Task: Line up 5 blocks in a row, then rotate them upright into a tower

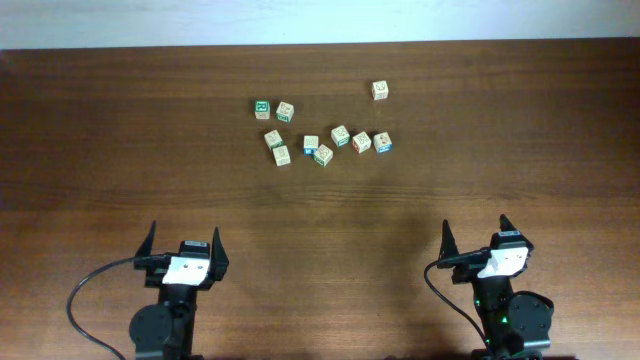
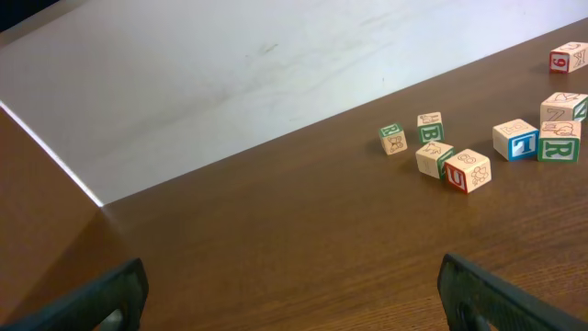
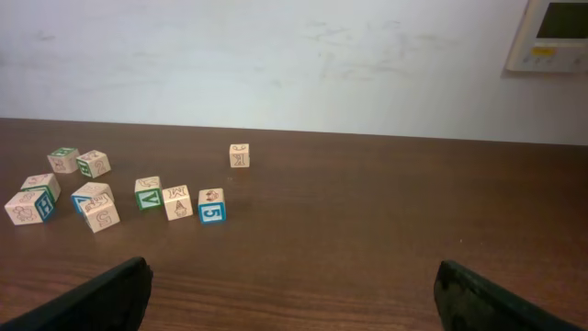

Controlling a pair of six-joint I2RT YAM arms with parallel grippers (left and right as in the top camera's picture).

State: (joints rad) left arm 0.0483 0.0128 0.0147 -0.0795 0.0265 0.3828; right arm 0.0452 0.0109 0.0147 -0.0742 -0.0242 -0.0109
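Tools both stand released and grasp nothing: my left tool [image 1: 184,238] and right tool [image 1: 475,230] sit by the counter's [image 1: 320,260] near edge. My blocks [image 1: 340,136] lie clustered toward the far edge, well apart from both.

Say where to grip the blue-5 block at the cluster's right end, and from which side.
Come from above with the right pincer, closing on the near and far faces of the blue-5 block: it sits flat, and a neighbouring block crowds its left side.
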